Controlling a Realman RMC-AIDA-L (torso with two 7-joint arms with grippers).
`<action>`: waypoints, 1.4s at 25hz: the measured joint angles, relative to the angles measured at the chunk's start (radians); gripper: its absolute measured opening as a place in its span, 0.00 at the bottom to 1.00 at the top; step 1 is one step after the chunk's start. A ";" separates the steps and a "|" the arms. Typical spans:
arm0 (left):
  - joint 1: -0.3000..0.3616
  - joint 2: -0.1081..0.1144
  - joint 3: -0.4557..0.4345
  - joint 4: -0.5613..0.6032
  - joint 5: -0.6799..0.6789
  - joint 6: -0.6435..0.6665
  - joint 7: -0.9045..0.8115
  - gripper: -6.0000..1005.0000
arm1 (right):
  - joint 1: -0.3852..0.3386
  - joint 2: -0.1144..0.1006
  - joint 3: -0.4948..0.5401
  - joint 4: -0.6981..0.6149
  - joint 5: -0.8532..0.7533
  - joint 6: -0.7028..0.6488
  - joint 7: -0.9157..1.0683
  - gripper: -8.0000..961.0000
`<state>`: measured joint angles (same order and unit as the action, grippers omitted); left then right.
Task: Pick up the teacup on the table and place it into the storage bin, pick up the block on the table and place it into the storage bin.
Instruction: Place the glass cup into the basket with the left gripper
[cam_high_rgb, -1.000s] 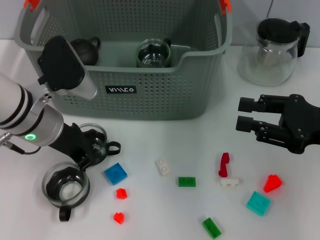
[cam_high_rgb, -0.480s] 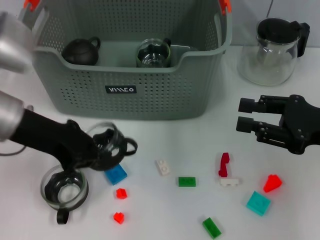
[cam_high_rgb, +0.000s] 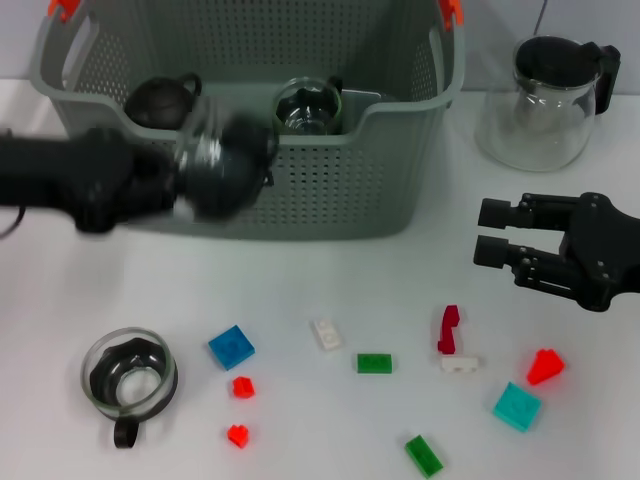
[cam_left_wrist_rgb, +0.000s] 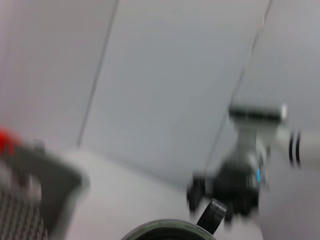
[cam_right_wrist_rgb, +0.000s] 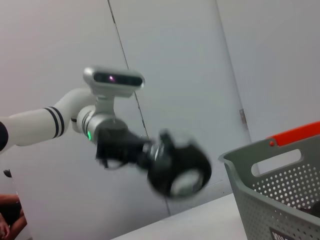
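Observation:
A glass teacup (cam_high_rgb: 228, 163) hangs in the air in front of the storage bin's (cam_high_rgb: 330, 200) front wall, near its rim, with my left gripper (cam_high_rgb: 190, 175) shut on it; both are motion-blurred. The right wrist view shows the same teacup (cam_right_wrist_rgb: 181, 166) held beside the storage bin (cam_right_wrist_rgb: 280, 195). The cup's rim (cam_left_wrist_rgb: 167, 231) shows in the left wrist view. A second glass teacup (cam_high_rgb: 128, 372) stands on the table at front left. Several blocks lie on the table, among them a blue block (cam_high_rgb: 231, 347) and a green block (cam_high_rgb: 374, 363). My right gripper (cam_high_rgb: 490, 231) hovers open at the right.
Inside the bin sit a black teapot (cam_high_rgb: 160, 100) and a glass cup (cam_high_rgb: 308, 108). A glass pitcher (cam_high_rgb: 548, 100) with a black lid stands at back right. Small red blocks (cam_high_rgb: 242, 386), a teal block (cam_high_rgb: 517, 406) and a dark red piece (cam_high_rgb: 448, 328) are scattered across the front.
My left arm has lifted one teacup off the table, up and toward the bin's front wall. The other teacup stays on the table. The right arm has not moved.

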<state>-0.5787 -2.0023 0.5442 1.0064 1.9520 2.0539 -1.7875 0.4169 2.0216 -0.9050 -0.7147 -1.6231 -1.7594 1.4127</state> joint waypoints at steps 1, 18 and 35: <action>-0.008 -0.004 -0.009 0.006 -0.038 -0.006 -0.017 0.05 | 0.000 0.001 0.000 0.000 0.000 0.000 0.000 0.52; -0.287 0.112 0.140 0.026 -0.035 -0.471 -0.555 0.05 | 0.007 0.010 -0.005 0.003 -0.001 0.006 -0.006 0.52; -0.476 0.034 0.434 -0.273 0.526 -0.930 -0.620 0.05 | 0.015 0.016 -0.004 0.003 -0.025 0.009 -0.005 0.52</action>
<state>-1.0543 -1.9687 0.9786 0.7334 2.4780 1.1240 -2.4080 0.4320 2.0375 -0.9089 -0.7117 -1.6478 -1.7501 1.4082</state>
